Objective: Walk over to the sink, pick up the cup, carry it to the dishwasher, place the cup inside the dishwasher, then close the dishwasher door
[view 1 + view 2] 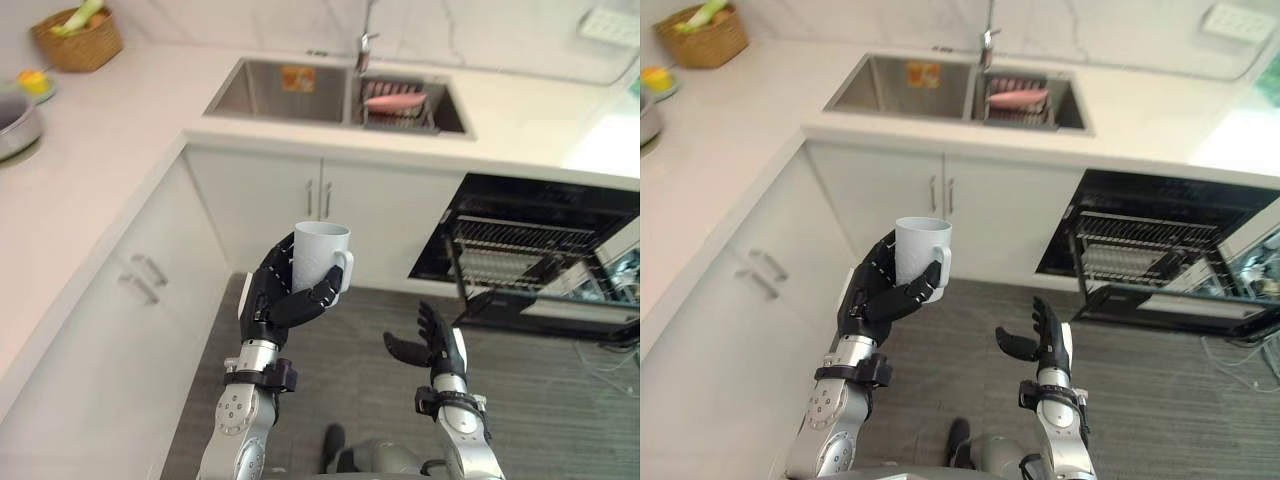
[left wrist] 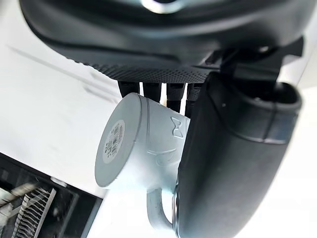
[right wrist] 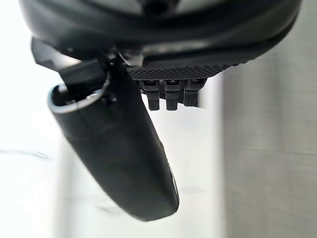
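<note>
1. The cup [image 1: 320, 255] looks like smooth, matt, pale ceramic, with a paper label on its base.
2. My left hand [image 1: 272, 300] is dark matt plastic, and its palm is finely dotted.
3. The sink [image 1: 260, 95] is brushed metal.
4. The basket [image 1: 85, 45] is woven wicker.
5. The floor [image 1: 550, 400] shows grey wood grain.
6. The countertop [image 1: 110, 140] is smooth and white.

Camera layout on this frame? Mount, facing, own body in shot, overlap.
Left eye view: head, looking down at the kitchen corner, sink, open dishwasher; both arms, left hand gripping the upright cup, right hand open, empty.
Right eye view: same head, slightly aside; same scene.
Left wrist view: left wrist, along its hand; thumb and fingers round the cup, base toward camera, dishwasher rack beyond.
Right wrist view: right wrist, along its open hand; floor beyond.
Shared: cup in both eye views and left wrist view.
</note>
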You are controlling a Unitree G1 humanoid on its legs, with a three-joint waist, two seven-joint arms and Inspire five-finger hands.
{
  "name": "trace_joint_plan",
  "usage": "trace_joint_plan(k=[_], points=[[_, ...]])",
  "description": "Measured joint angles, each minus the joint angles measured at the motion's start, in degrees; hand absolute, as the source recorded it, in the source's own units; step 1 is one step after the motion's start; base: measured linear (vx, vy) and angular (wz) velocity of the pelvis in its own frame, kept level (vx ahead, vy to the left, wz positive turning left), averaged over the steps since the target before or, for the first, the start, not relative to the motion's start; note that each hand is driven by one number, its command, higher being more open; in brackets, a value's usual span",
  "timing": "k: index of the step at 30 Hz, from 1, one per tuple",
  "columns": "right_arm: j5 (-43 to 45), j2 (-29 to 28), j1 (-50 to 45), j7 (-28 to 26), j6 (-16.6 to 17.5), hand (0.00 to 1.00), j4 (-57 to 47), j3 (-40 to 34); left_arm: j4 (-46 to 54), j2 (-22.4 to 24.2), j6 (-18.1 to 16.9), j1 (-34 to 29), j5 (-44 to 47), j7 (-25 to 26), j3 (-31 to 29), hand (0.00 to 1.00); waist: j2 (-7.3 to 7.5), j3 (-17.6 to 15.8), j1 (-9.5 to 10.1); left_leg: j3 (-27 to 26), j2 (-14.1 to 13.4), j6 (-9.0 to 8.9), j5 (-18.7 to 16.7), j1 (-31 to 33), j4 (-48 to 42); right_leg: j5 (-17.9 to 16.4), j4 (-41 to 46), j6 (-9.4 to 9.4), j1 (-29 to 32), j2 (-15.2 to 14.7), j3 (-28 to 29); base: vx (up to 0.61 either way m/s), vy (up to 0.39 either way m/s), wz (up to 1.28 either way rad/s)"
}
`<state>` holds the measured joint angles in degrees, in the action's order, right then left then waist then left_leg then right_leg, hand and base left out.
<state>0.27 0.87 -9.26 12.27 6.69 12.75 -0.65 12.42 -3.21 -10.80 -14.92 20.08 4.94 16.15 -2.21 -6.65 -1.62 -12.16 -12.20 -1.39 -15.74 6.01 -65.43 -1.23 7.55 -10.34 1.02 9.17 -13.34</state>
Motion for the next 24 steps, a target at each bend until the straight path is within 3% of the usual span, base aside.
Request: trace_joint_plan(k=[3, 4, 6, 7, 8, 9, 10, 11, 13, 14, 15, 16, 18, 21, 22, 24], points=[[0.04, 0.72, 3.61, 0.42, 1.00, 0.90, 1.05, -0.36, -0.20, 0.16, 0.01, 0.01, -0.02, -0.12, -0.30, 0.30, 0.23, -0.30, 1.53, 2.40, -0.03, 0.77, -3.51, 8.57, 8.91, -0.39, -2.44, 0.68, -4.79, -2.30, 5.72, 0.48, 0.197, -1.11], [0.04, 0.75, 4.20, 0.71, 1.02, 0.90, 1.83, -0.57, -0.30, 0.30, 0.01, 0.00, -0.04, -0.22, -0.82, 0.30, 1.08, -0.94, 1.84, 5.90, 2.59, 0.83, -3.54, 9.83, 17.14, -2.26, -2.59, 3.49, -7.03, -4.76, 8.36, 0.40, 0.293, -0.78], [0.05, 1.91, 3.57, 1.45, 0.97, 0.90, 3.52, -1.30, -0.84, 1.26, -0.01, -0.06, -0.22, -0.16, -1.19, 0.30, 0.42, -0.71, 1.72, 14.31, 6.55, -2.81, -0.13, 10.14, 35.35, -4.98, -2.29, 6.89, -8.95, -6.82, 11.15, 0.43, 0.407, -0.74], [0.05, 2.74, 3.19, 1.66, 0.86, 0.90, 4.04, -1.48, -0.81, 1.83, -0.02, -0.01, -0.45, -0.12, -1.30, 0.30, -1.15, -0.31, 1.77, 17.09, 6.56, -2.90, 4.18, 9.99, 41.30, -6.34, -1.54, 8.01, -9.23, -6.54, 12.50, 0.42, 0.468, -0.86], [0.04, 2.96, 2.35, 1.74, 0.51, 0.90, 4.95, -1.48, -0.85, 1.75, -0.06, -0.34, -0.60, -0.05, -1.53, 0.30, -2.01, 0.31, 2.12, 16.41, 6.60, -2.25, 10.40, 8.62, 40.90, -8.98, 0.67, 9.74, -9.29, -6.70, 14.95, 0.37, 0.390, -0.73], [0.06, 2.39, 1.68, 1.76, 0.11, 0.90, 5.08, -1.45, -0.88, 1.31, 0.00, -0.47, -0.61, 0.04, -1.92, 0.30, -0.83, 0.48, 1.91, 15.04, 7.25, -1.79, 9.43, 8.23, 40.50, -10.04, 1.63, 10.26, -9.10, -7.94, 15.66, 0.37, 0.350, -0.73], [0.05, 1.38, 0.44, 1.53, 0.11, 0.90, 4.85, -1.14, -0.61, 0.71, -0.07, -0.61, -0.61, 0.15, -2.70, 0.30, 1.40, 0.72, 1.57, 12.75, 8.75, -0.53, 7.55, 8.10, 39.91, -12.14, 3.88, 11.51, -7.87, -10.50, 17.12, 0.36, 0.292, -0.69], [0.05, 0.57, 0.09, 1.46, 0.00, 0.90, 4.83, -1.08, -0.58, 0.09, -0.03, -0.76, -0.60, 0.18, -2.86, 0.30, 2.37, 0.49, 2.00, 10.00, 8.99, 0.38, 5.54, 7.82, 39.15, -13.39, 7.37, 12.53, -5.84, -11.67, 18.05, 0.36, 0.277, -0.85], [0.04, -0.33, 0.36, 1.40, -0.12, 0.90, 4.83, -1.00, -0.57, -0.49, 0.23, -1.93, -0.61, 0.18, -2.82, 0.30, 2.54, 0.35, 2.19, 6.44, 8.84, 1.63, 3.85, 6.16, 39.27, -13.89, 14.61, 13.89, -2.33, -12.87, 16.61, 0.26, 0.195, -0.96], [0.03, -0.73, 0.52, 1.42, -0.15, 0.90, 4.84, -0.91, -0.56, -0.63, 0.73, -2.47, -0.61, 0.18, -2.51, 0.30, 2.66, 0.08, 1.87, 4.30, 8.96, 2.55, 2.84, 3.74, 40.11, -13.61, 22.49, 17.13, 1.00, -14.96, 13.22, 0.28, 0.223, -0.87], [0.02, -0.84, 0.64, 1.39, -0.26, 0.90, 4.91, -0.82, -0.58, -0.84, 0.92, -2.51, -0.62, 0.19, -2.03, 0.30, 2.69, -0.34, 1.55, 3.02, 9.07, 3.02, 2.30, 1.06, 41.38, -13.54, 27.83, 17.87, 2.93, -17.08, 9.74, 0.32, 0.241, -0.78], [0.00, -0.83, 0.78, 1.35, -0.37, 0.90, 4.97, -0.45, -0.53, -0.99, 1.13, -2.50, -0.74, 0.16, -1.63, 0.30, 2.57, -0.36, 1.28, 1.61, 8.95, 3.28, 1.99, -2.61, 43.66, -14.90, 32.53, 15.48, 4.63, -19.46, 4.19, 0.30, 0.198, -0.58], [-0.44, -0.88, 2.11, 1.17, -0.37, 0.90, 4.96, 0.81, 0.84, -0.97, 1.06, -2.49, -0.81, 0.17, -2.00, 0.30, 2.35, -0.06, 0.85, -0.50, 7.76, 3.13, 1.93, -6.05, 47.31, -16.51, 33.11, 12.75, 7.85, -20.71, -2.14, 0.25, 0.106, -0.63], [-0.50, -0.81, 5.41, 0.58, -0.35, 0.90, 4.95, 1.46, 1.95, -0.94, 0.39, -1.14, -0.81, 0.16, -2.36, 0.30, 2.17, -0.13, 0.74, -3.52, 5.60, 1.75, 1.39, -8.49, 49.76, -15.46, 22.81, 11.61, 12.80, -19.45, -7.43, 0.24, -0.017, -0.55], [-0.50, -0.78, 6.08, 0.52, -0.35, 0.90, 4.95, 1.45, 1.92, -0.94, 0.39, -0.83, -0.81, 0.15, -2.54, 0.30, 1.68, -0.43, 0.71, -4.31, 4.57, 1.09, 1.01, -9.48, 50.02, -13.49, 18.20, 11.41, 13.49, -18.26, -7.87, 0.26, -0.082, -0.40], [-0.55, -0.82, 6.30, 0.38, -0.35, 0.90, 4.75, 1.75, 1.85, -0.95, 0.39, -0.96, -0.85, 0.15, -3.45, 0.30, 2.47, -0.03, 0.71, -5.46, 4.58, -0.77, 0.23, -11.80, 50.73, -4.61, 7.01, 10.59, 13.14, -16.69, -7.96, 0.32, -0.127, -0.29]])
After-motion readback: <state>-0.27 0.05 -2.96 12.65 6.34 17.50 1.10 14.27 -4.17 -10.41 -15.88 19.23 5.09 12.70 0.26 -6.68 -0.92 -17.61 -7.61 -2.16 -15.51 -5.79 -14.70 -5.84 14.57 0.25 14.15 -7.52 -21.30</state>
